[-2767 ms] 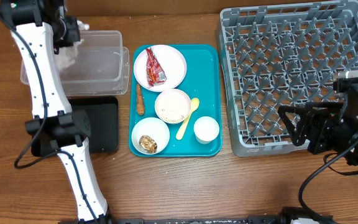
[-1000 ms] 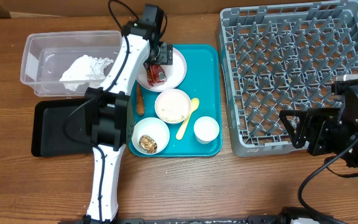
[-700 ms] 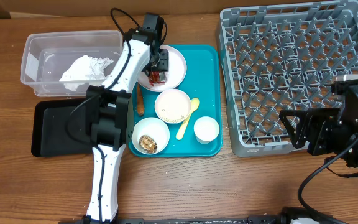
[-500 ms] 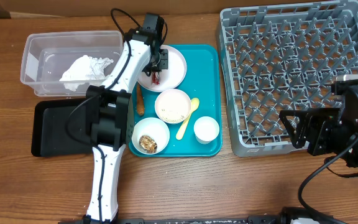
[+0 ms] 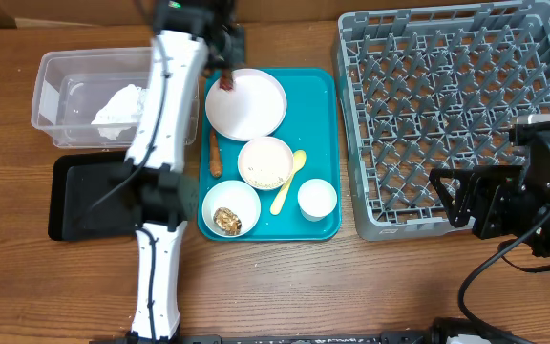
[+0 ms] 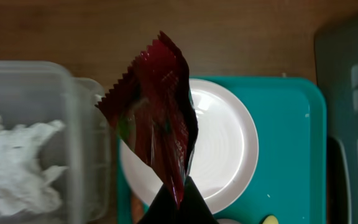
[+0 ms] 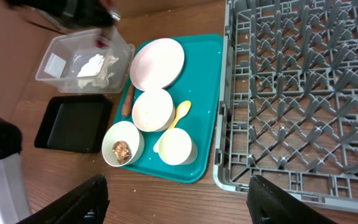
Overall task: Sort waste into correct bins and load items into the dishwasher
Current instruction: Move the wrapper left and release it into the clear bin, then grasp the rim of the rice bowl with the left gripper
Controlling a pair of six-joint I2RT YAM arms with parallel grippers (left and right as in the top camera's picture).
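Observation:
My left gripper (image 5: 226,75) is shut on the crumpled red wrapper (image 6: 157,112), which hangs in the air over the upper-left rim of the bare round plate (image 5: 246,103). The clear tub (image 5: 65,72), just to the left, holds white tissue (image 5: 117,107). On the teal tray (image 5: 318,96) sit a bowl with rice grains (image 5: 265,162), a bowl with a brown lump (image 5: 230,210), a small cup (image 5: 316,199), a yellow spoon (image 5: 287,182) and a brown stick (image 5: 215,153). My right gripper (image 5: 449,196) stands open at the grey dish rack's (image 5: 456,105) front edge, holding nothing.
The shallow black tray (image 5: 89,191) lies in front of the clear tub, left of the teal tray. My left arm's white links reach over it from the table's front edge. Bare wooden table (image 5: 304,287) runs along the front.
My left gripper closed on the red wrapper on the plate and lifted it up and toward the left, leaving the plate bare. The right arm has not moved.

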